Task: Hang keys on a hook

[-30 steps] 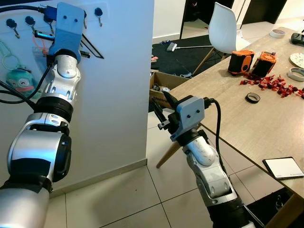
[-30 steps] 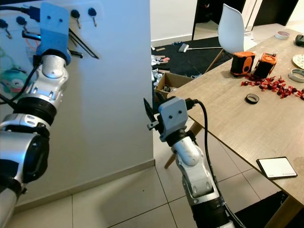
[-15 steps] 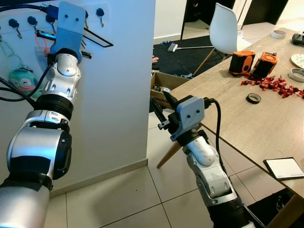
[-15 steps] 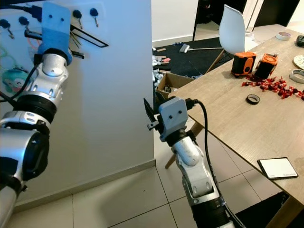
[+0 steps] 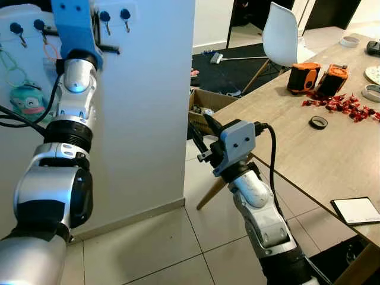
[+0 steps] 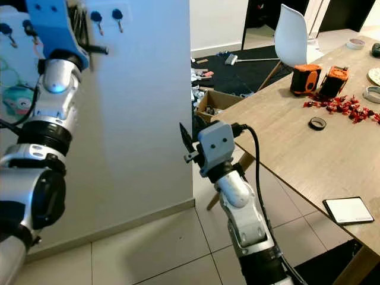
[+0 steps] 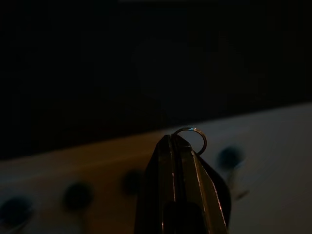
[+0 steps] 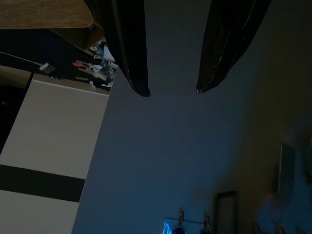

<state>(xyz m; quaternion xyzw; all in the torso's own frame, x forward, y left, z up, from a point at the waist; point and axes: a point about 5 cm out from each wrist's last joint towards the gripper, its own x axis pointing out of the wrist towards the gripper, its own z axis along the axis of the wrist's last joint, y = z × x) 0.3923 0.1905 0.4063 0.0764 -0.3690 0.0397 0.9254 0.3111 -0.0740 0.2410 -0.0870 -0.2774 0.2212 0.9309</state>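
Note:
My left arm is raised to the white wall, its blue wrist housing (image 5: pixel 74 24) in front of a row of black hooks (image 5: pixel 105 16). In the dark left wrist view my left gripper (image 7: pixel 176 139) is shut on a thin metal key ring (image 7: pixel 190 128) that sticks out past the tips, with blurred hook knobs (image 7: pixel 228 157) just beyond. A teal plush keychain (image 5: pixel 28 98) hangs from a hook further left. My right gripper (image 8: pixel 172 90) is open and holds nothing, level with the wall's corner (image 5: pixel 199 127).
A wooden table (image 5: pixel 285 148) stands to the right with two orange devices (image 5: pixel 303 77), red wrappers (image 5: pixel 344 104), a tape roll (image 5: pixel 317 122) and a white card (image 5: pixel 355 209). A white chair (image 5: pixel 282 35) and a cardboard box (image 5: pixel 205 110) stand behind. Tiled floor lies below.
My left wrist has risen and turned, so the thin black frame hanging from the held ring no longer sticks out to the right but hangs close beside the wrist. The right arm has stayed still.

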